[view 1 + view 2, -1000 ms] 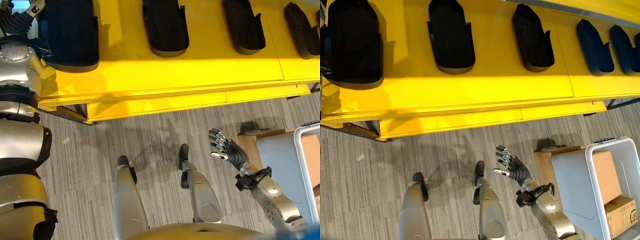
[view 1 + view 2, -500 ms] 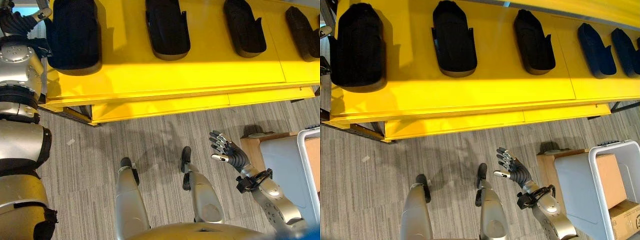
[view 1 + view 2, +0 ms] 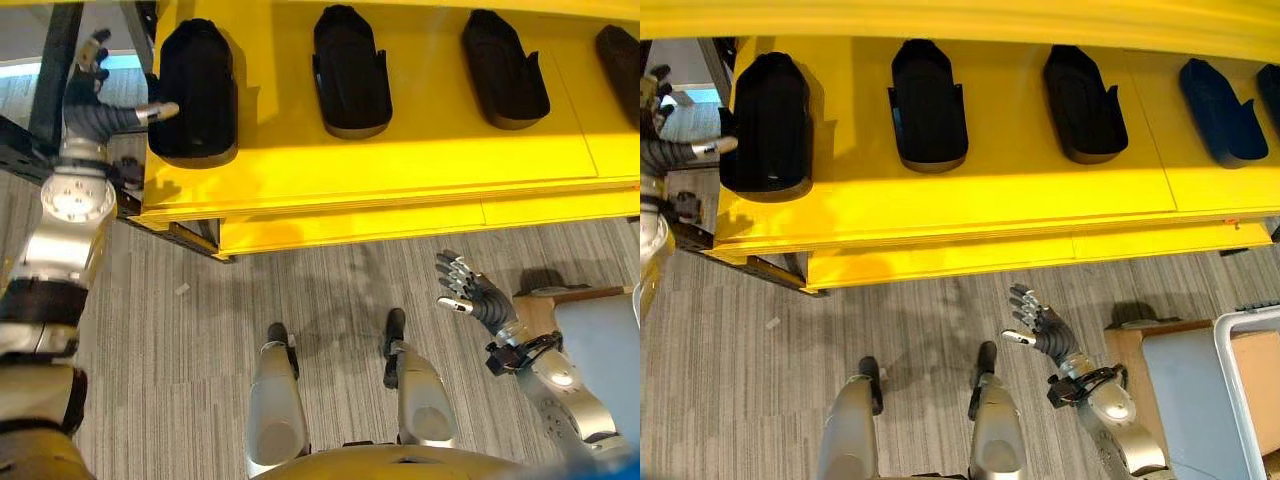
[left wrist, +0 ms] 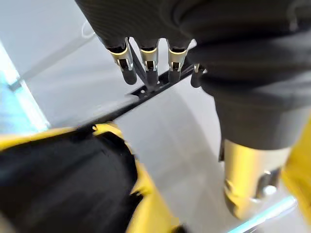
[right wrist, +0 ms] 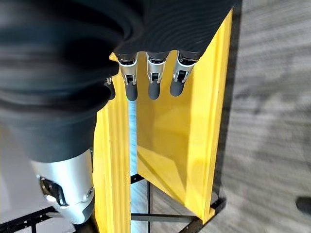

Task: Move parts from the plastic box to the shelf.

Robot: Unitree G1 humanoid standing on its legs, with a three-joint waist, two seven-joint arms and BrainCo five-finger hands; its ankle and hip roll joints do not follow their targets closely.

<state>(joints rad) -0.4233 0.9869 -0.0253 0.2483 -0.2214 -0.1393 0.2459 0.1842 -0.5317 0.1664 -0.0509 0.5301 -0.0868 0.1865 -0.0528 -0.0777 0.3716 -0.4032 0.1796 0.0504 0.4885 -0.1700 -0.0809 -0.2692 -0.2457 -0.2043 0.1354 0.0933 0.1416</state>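
The left hand (image 3: 95, 95) is raised at the far left, fingers straight and holding nothing, its thumb just beside the leftmost black part (image 3: 193, 92) on the yellow shelf (image 3: 400, 160). The right hand (image 3: 470, 295) hangs spread and empty over the floor (image 3: 150, 330). The plastic box (image 3: 1240, 390) is cut off at the right edge, its contents hard to make out. The right eye view shows 5 parts on the shelf, the left eye view 4.

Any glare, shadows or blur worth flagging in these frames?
Left eye view: a bright sunlit band crosses the yellow shelf, with each black part casting a shadow. Left wrist view: the black part by the left hand is blurred. Right wrist view: the shelf is unevenly lit.
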